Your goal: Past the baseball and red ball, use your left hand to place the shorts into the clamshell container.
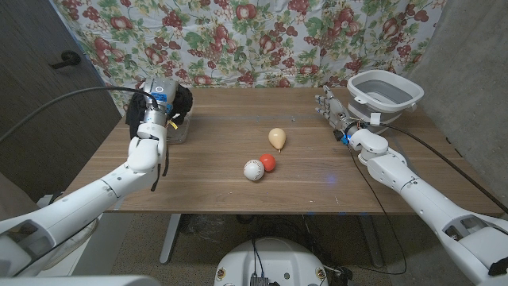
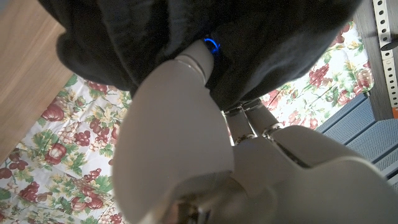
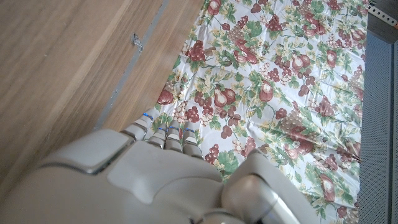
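Black shorts [image 1: 179, 101] bunched at the desk's [image 1: 214, 151] far left corner, gripped by the left hand [image 1: 155, 99] over the clamshell container [image 1: 176, 131] (mostly hidden). Baseball [image 1: 253, 169] touches red ball [image 1: 268, 161] mid-desk. Right hand [image 1: 331, 109], fingers straight and holding nothing, stands beside the grey tub [image 1: 385, 89].

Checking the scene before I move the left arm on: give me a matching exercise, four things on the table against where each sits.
Things:
1. shorts
2. baseball
3. red ball
4. grey tub

Places:
A. far right corner of the table
B. mid-table, just right of the white ball
C. far left of the table, bunched at the left hand
D. mid-table, nearest the front edge

Pairs: 1-C, 2-D, 3-B, 4-A
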Controlling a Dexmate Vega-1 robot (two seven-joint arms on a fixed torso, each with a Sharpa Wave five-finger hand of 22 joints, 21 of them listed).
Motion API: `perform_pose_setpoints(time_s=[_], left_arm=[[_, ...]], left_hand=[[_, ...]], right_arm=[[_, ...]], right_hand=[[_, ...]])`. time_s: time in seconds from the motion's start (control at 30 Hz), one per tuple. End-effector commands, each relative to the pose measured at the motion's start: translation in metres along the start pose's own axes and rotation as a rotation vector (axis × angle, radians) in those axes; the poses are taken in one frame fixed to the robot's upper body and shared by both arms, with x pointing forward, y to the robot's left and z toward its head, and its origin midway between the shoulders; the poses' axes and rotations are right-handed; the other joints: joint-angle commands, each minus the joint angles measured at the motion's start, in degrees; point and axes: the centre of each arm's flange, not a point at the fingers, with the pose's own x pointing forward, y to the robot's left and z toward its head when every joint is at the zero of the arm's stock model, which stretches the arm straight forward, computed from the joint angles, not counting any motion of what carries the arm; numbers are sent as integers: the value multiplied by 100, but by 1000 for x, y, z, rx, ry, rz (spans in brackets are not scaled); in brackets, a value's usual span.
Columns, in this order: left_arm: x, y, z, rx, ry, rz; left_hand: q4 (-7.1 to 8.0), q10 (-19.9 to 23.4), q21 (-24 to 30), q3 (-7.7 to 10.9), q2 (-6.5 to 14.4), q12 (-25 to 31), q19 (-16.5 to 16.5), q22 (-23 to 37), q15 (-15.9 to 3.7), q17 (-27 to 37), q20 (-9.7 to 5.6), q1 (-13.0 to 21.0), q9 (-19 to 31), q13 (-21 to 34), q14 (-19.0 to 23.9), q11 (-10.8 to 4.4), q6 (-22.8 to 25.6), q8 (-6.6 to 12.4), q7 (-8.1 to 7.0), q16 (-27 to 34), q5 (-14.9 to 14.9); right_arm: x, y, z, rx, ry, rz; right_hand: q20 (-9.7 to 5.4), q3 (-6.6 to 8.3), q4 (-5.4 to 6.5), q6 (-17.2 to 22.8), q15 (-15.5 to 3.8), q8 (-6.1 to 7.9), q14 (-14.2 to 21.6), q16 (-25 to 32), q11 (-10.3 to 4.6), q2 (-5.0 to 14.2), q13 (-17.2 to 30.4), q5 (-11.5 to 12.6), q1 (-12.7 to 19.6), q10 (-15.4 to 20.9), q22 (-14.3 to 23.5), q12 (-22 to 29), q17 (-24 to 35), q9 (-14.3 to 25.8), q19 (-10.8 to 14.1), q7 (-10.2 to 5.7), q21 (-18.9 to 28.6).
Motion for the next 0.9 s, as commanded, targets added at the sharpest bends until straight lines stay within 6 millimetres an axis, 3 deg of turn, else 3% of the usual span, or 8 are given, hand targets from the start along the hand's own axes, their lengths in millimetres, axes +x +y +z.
perform_pose_setpoints(time_s=[0.03,0.9], left_arm=[[3,-10,4,8,2,-42],[4,-23,20,15,-41,-117]], left_hand=[[286,51,724,279,144,-12,355,999,-930,1354,-1425,101,17,13,374,-6,261,-4,205,52,39],[289,143,783,273,153,-38,316,1034,-950,1380,-1414,93,-24,-49,364,-41,372,0,192,57,48]], right_arm=[[0,2,-1,-1,2,4],[-1,-1,-1,3,2,1]], right_hand=[[17,40,13,61,-3,-4,19,16,28,16,8,-7,61,-4,8,18,15,14,-1,-5,-19],[18,49,12,69,-6,-2,15,15,35,19,8,-13,60,-2,8,19,15,14,0,-4,-18]])
